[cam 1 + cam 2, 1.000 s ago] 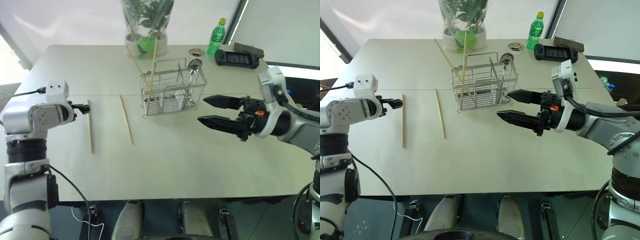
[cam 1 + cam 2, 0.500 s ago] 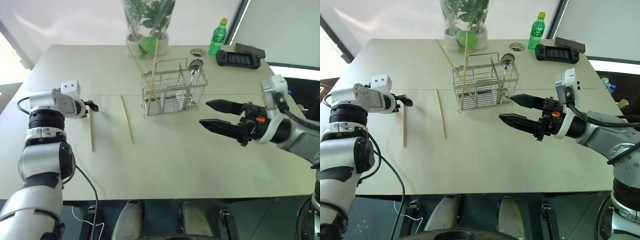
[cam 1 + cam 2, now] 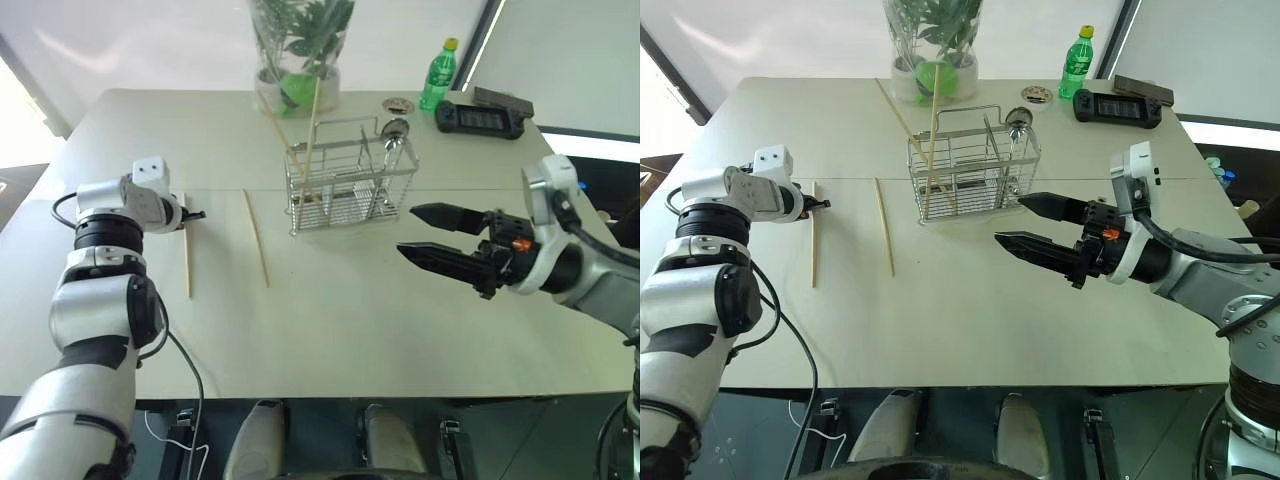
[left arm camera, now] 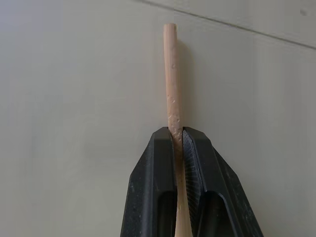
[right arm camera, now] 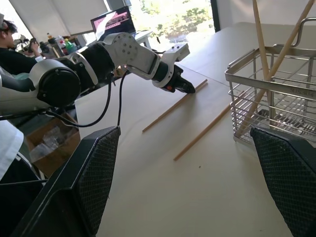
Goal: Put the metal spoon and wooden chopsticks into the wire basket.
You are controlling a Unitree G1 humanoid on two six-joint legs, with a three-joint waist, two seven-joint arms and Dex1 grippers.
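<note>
One wooden chopstick [image 3: 186, 260] lies on the table's left side, and my left gripper [image 3: 197, 215] is shut on its far end. The left wrist view has the stick [image 4: 172, 84] pinched between the black fingers [image 4: 153, 168]. A second chopstick [image 3: 256, 240] lies loose beside it. The wire basket [image 3: 345, 195] stands at mid-table with two more chopsticks [image 3: 310, 130] leaning in it. The metal spoon [image 3: 394, 135] is upright in its right end. My right gripper [image 3: 405, 230] hovers open to the right of the basket, holding nothing.
A glass vase of green plants [image 3: 297, 60] stands behind the basket. A green bottle [image 3: 436, 75], a small round object [image 3: 397, 104] and a black device [image 3: 480, 118] sit at the back right. A person [image 5: 10, 49] and a laptop [image 5: 111, 22] are beyond the table's left side.
My left gripper has moved right and down onto the chopstick's far end and shut on it. The right arm has stayed where it was, still open.
</note>
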